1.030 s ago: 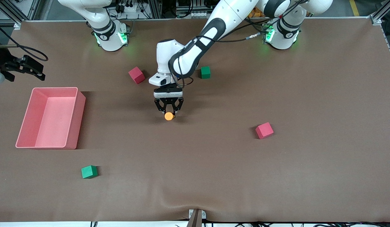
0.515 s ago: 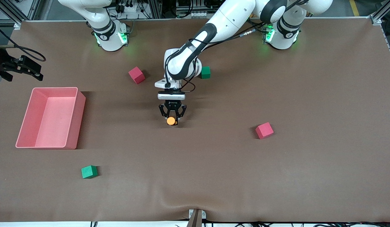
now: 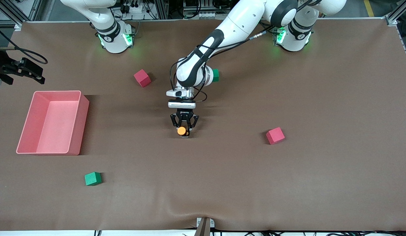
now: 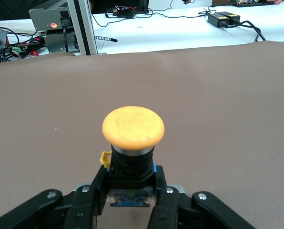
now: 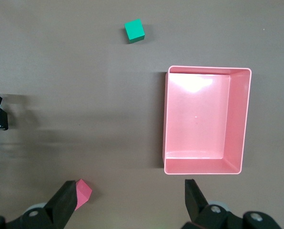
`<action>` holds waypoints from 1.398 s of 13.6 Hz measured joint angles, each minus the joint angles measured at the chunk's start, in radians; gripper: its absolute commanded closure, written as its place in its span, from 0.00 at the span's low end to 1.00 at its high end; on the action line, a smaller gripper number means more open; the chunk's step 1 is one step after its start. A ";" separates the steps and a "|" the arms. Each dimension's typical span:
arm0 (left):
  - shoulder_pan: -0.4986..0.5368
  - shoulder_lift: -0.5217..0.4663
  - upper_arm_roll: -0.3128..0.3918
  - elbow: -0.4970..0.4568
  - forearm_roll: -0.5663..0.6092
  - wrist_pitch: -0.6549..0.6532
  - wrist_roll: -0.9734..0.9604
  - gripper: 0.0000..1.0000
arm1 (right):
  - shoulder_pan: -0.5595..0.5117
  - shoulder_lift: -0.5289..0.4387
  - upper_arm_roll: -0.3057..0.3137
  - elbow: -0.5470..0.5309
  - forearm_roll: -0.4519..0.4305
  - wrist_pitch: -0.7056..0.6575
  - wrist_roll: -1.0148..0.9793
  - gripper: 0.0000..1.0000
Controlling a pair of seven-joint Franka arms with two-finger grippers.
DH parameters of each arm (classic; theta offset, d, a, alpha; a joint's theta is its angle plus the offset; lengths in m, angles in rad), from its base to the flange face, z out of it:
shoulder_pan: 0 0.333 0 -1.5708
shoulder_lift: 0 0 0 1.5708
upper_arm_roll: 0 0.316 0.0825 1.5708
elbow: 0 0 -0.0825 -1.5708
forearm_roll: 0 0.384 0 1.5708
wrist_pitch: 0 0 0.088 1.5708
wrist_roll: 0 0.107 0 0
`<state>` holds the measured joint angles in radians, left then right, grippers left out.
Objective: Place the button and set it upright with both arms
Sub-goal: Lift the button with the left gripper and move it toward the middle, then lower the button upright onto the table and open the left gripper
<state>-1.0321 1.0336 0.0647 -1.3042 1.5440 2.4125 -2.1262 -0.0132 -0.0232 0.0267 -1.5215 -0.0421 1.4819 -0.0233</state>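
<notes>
The button [image 3: 181,130] has a round orange cap on a black body with blue bits. My left gripper [image 3: 183,129] is shut on its black body, low over the middle of the table. In the left wrist view the button [image 4: 133,126] stands cap-up between the fingers [image 4: 167,200] of the left gripper [image 4: 131,186]. I cannot tell whether its base touches the table. My right gripper [image 3: 23,69] waits high up at the right arm's end of the table. In the right wrist view it [image 5: 130,200] is open and empty.
A pink bin [image 3: 81,108] stands toward the right arm's end, also in the right wrist view [image 5: 166,119]. Red cubes [image 3: 142,78] [image 3: 275,135] and green cubes [image 3: 92,178] [image 3: 215,74] lie scattered. The right wrist view shows a green cube [image 5: 134,30] and a red cube [image 5: 83,192].
My left gripper has carried the button toward the front camera and lower over the table. The right gripper has barely moved.
</notes>
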 measured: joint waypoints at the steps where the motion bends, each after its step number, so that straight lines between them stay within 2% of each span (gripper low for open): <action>1: 0.000 0.003 0.002 -0.001 0.004 0.000 0.000 1.00 | 0.000 0.000 0.000 0.000 0.000 0.000 0.000 0.00; 9: -0.016 0.025 0.004 -0.008 0.012 -0.003 -0.060 1.00 | 0.000 0.000 0.000 0.000 0.000 0.000 0.000 0.00; 10: -0.017 0.031 0.004 -0.009 0.015 -0.004 -0.063 0.96 | 0.000 0.000 0.000 0.000 0.000 -0.001 0.000 0.00; 11: -0.018 0.035 0.004 -0.009 0.022 -0.007 -0.068 0.69 | 0.000 0.000 0.000 0.000 0.000 -0.002 0.000 0.00; 12: -0.020 0.035 0.004 -0.009 0.023 -0.010 -0.070 0.12 | 0.000 0.000 0.000 0.000 0.000 -0.002 0.000 0.00; 13: -0.020 0.035 0.004 -0.009 0.023 -0.010 -0.070 0.00 | 0.000 0.000 0.000 0.000 0.000 -0.002 0.000 0.00; 19: -0.030 0.034 -0.021 -0.009 -0.004 -0.010 -0.079 0.00 | 0.000 0.000 0.000 0.000 0.000 -0.006 0.000 0.00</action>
<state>-1.0616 1.0679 0.0434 -1.3136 1.5400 2.4030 -2.2057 -0.0132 -0.0231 0.0267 -1.5215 -0.0420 1.4764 -0.0233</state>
